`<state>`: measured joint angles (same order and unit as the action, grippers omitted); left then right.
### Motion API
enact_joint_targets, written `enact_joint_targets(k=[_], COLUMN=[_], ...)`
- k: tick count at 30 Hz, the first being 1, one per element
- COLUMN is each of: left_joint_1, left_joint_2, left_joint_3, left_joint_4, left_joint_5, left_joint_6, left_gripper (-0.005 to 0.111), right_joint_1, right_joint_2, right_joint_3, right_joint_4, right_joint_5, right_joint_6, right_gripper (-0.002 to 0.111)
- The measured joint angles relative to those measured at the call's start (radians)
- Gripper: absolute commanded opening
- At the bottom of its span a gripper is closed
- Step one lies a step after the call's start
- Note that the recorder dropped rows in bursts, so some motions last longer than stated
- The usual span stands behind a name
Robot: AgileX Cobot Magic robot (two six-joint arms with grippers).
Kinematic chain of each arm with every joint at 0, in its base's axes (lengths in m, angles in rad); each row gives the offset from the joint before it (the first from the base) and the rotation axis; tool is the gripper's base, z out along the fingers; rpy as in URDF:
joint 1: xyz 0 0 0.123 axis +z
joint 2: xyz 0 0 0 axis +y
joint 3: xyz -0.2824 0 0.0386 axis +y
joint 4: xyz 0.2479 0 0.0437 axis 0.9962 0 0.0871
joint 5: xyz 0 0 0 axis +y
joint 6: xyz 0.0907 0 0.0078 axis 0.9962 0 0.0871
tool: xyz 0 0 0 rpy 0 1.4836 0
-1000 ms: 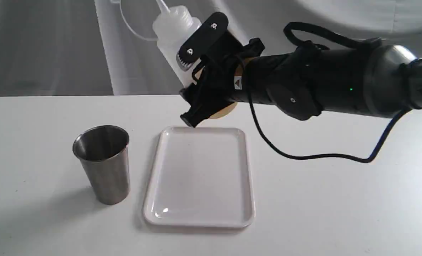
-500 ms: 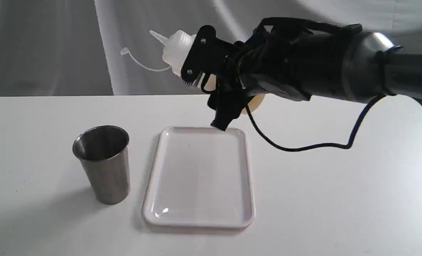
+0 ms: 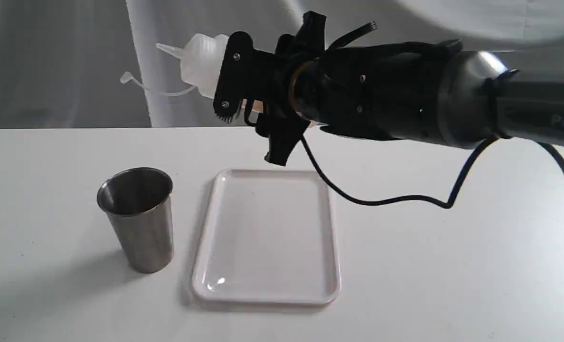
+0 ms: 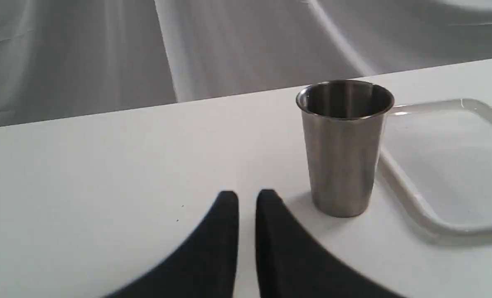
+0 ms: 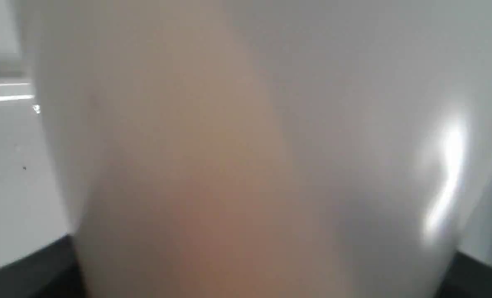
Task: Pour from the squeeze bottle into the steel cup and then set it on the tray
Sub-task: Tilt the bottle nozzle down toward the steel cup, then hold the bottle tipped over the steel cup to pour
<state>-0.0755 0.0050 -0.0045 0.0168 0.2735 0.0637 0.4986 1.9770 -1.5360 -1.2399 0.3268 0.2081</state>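
"While it hangs tipped sideways, where's the squeeze bottle?"
"Clamped in the right gripper, high beyond the tray, nozzle pointing toward the steel cup side. The left gripper sits near that cup, jaws almost together."

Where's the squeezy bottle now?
Exterior view: the squeeze bottle hangs mid-air in the jaws of the right arm, tipped left, above the steel cup and tray.
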Motion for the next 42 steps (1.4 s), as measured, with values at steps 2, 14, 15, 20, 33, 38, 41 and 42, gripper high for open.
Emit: enact_joint_targets(k=[2, 14, 15, 20, 33, 38, 41, 42], left_joint_1=[0.0, 0.0, 0.0, 0.0, 0.0, 0.0, 0.0, 0.0], left_joint_2=[0.0, 0.0, 0.0, 0.0, 0.0, 0.0, 0.0, 0.0], left_joint_3=[0.0, 0.0, 0.0, 0.0, 0.0, 0.0, 0.0, 0.0], left_joint_4=[0.0, 0.0, 0.0, 0.0, 0.0, 0.0, 0.0, 0.0], left_joint_5=[0.0, 0.0, 0.0, 0.0, 0.0, 0.0, 0.0, 0.0], left_joint_6=[0.0, 0.0, 0.0, 0.0, 0.0, 0.0, 0.0, 0.0], left_gripper=[0.008, 0.008, 0.008, 0.008, 0.008, 0.008, 0.008, 0.008], right_joint_1=[0.008, 0.046, 0.052, 0.07, 0.084, 0.088, 0.09, 0.09], right_joint_2=[0.0, 0.0, 0.004, 0.041, 0.086, 0.086, 0.086, 0.086], right_joint_3=[0.0, 0.0, 0.0, 0.0, 0.0, 0.0, 0.0, 0.0], right_joint_4=[-0.004, -0.107, -0.125, -0.157, -0.233, -0.292, -0.327, -0.336], right_joint_5=[-0.01, -0.006, 0.004, 0.053, 0.089, 0.122, 0.128, 0.13], right_joint_6=[0.0, 0.003, 0.003, 0.003, 0.003, 0.023, 0.042, 0.045], right_gripper=[0.0, 0.0, 0.0, 0.0, 0.0, 0.0, 0.0, 0.0])
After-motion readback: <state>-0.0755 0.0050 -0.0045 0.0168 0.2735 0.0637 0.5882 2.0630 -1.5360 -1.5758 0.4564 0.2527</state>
